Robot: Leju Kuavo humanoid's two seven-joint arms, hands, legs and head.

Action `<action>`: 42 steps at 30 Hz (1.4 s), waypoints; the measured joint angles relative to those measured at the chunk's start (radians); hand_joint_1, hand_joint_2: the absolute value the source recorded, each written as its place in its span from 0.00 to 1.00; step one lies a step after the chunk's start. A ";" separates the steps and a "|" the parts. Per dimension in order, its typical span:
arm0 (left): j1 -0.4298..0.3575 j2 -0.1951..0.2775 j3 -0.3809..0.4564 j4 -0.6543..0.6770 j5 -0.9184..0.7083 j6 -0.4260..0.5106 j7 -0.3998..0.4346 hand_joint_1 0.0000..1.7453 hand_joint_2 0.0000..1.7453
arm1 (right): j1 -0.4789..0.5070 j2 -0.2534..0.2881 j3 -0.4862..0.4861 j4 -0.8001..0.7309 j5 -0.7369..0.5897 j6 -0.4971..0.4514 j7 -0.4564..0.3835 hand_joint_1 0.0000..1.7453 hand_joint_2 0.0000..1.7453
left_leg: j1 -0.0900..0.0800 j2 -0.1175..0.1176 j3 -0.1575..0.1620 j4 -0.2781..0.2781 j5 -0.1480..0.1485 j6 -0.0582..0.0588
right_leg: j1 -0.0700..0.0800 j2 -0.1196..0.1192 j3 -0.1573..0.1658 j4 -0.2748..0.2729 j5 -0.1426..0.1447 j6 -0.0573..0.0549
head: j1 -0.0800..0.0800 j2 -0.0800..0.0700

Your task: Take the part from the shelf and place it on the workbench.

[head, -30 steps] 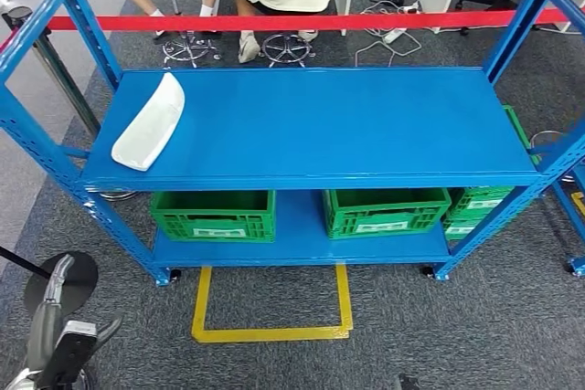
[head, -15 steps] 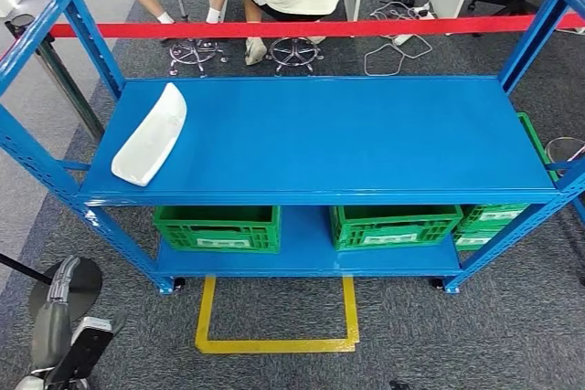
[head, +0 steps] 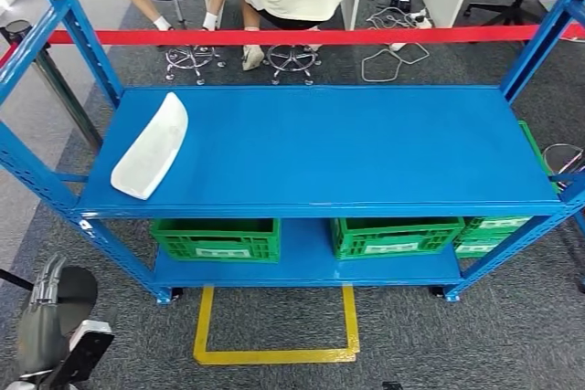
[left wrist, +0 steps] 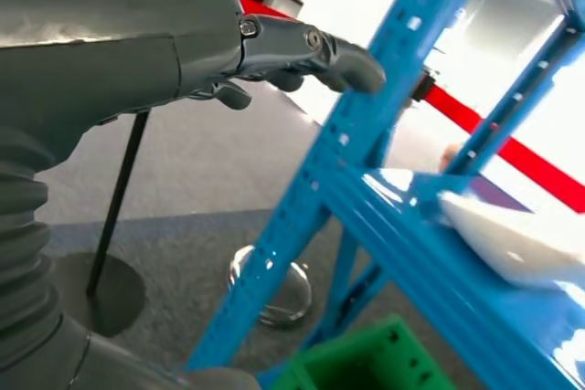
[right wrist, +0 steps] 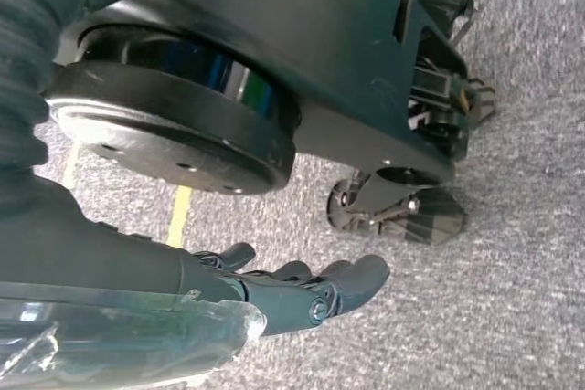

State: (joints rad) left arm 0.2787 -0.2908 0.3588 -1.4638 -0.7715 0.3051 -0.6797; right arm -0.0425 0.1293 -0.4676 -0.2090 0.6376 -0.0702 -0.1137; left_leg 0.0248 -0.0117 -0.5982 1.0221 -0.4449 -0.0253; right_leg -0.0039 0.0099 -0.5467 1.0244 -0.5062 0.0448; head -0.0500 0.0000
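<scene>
The left robot hand (head: 43, 303) is still at the near-left corner, fingers apart and outstretched, holding nothing. The right robot hand (right wrist: 303, 291) hangs over carpet, fingers extended, empty. The white part (head: 150, 146) lies on the shelf (head: 331, 148), far left.

The head camera looks down and forward from high up at the blue shelf (head: 331, 148), taking in its whole width. The left wrist camera sits low and close by the shelf's left post, sharing the white part (left wrist: 514, 242) at the left end. The right wrist camera hangs close over the grey carpet (right wrist: 524, 253).
</scene>
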 joint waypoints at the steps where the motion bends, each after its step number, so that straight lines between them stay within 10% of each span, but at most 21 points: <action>1: 0.000 0.000 0.002 -0.005 -0.002 0.001 0.000 0.00 1.00 | 0.000 0.000 0.001 0.000 0.004 0.001 -0.001 0.00 1.00 | 0.000 0.000 0.002 -0.001 -0.001 0.008 | -0.001 -0.001 -0.001 0.008 -0.006 0.005 | 0.002 0.000; 7: -0.004 0.006 0.025 -0.032 -0.014 -0.008 0.008 0.00 1.00 | 0.004 0.000 0.006 0.000 0.022 0.009 -0.007 0.00 1.00 | -0.005 -0.001 0.027 -0.002 -0.022 0.033 | -0.003 -0.003 -0.161 0.292 -0.104 0.013 | 0.010 0.000; 12: -0.006 0.009 0.038 -0.043 -0.014 -0.011 0.011 0.00 1.00 | 0.004 0.000 0.007 0.000 0.024 0.010 -0.008 0.00 1.00 | -0.012 -0.007 0.064 -0.002 -0.052 0.019 | 0.003 -0.002 -0.070 0.046 0.055 -0.008 | 0.011 0.000; 17: -0.012 0.013 0.047 -0.052 -0.017 -0.014 0.016 0.00 1.00 | 0.005 0.000 0.007 0.000 0.032 0.010 -0.009 0.00 1.00 | -0.009 -0.003 0.064 0.011 -0.073 -0.009 | 0.003 -0.001 -0.048 0.012 0.055 -0.030 | 0.009 0.000; 21: -0.020 0.030 0.060 -0.057 -0.046 -0.019 0.024 0.00 1.00 | 0.002 0.000 0.008 0.000 0.044 0.014 -0.011 0.00 1.00 | -0.009 0.000 -0.063 0.228 -0.155 -0.022 | 0.001 -0.003 -0.033 0.004 0.047 -0.045 | 0.006 0.000; 23: -0.021 0.037 0.061 -0.059 -0.067 -0.019 0.029 0.00 1.00 | 0.003 0.000 0.010 0.000 0.051 0.016 -0.013 0.00 1.00 | -0.008 0.000 -0.093 0.245 -0.122 -0.024 | 0.000 -0.002 -0.023 0.004 0.039 -0.044 | 0.006 0.000; 27: -0.032 0.047 0.060 -0.066 -0.090 -0.018 0.043 0.00 1.00 | 0.001 0.000 0.017 0.000 0.060 0.020 -0.014 0.00 1.00 | -0.007 0.001 -0.009 0.027 0.010 -0.020 | 0.001 0.001 -0.003 0.008 0.014 -0.027 | 0.004 0.000; 32: -0.045 0.055 0.059 -0.067 -0.104 -0.015 0.065 0.00 1.00 | -0.003 0.000 0.024 0.000 0.074 0.022 -0.016 0.00 1.00 | -0.006 -0.001 0.013 -0.008 0.000 0.017 | 0.003 0.000 -0.005 0.025 -0.014 -0.003 | 0.009 0.000; 37: -0.057 0.064 0.052 -0.067 -0.120 -0.015 0.095 0.00 1.00 | -0.002 0.000 0.026 0.001 0.082 0.025 -0.017 0.00 1.00 | -0.006 -0.001 0.030 -0.008 -0.016 0.033 | 0.001 -0.002 -0.157 0.287 -0.106 0.008 | 0.015 0.000; 42: -0.059 0.067 0.042 -0.067 -0.124 -0.016 0.108 0.00 1.00 | -0.003 0.000 0.026 0.002 0.086 0.026 -0.018 0.00 1.00 | -0.010 -0.004 0.068 -0.007 -0.047 0.019 | 0.004 -0.002 -0.077 0.057 0.057 -0.007 | 0.016 0.000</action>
State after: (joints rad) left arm 0.2200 -0.2242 0.4012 -1.5309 -0.8957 0.2890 -0.5719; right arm -0.0455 0.1293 -0.4417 -0.2075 0.7237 -0.0445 -0.1315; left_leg 0.0152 -0.0154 -0.5298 1.0146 -0.4922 -0.0062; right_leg -0.0003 0.0083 -0.6236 1.0810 -0.4495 0.0382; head -0.0340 0.0000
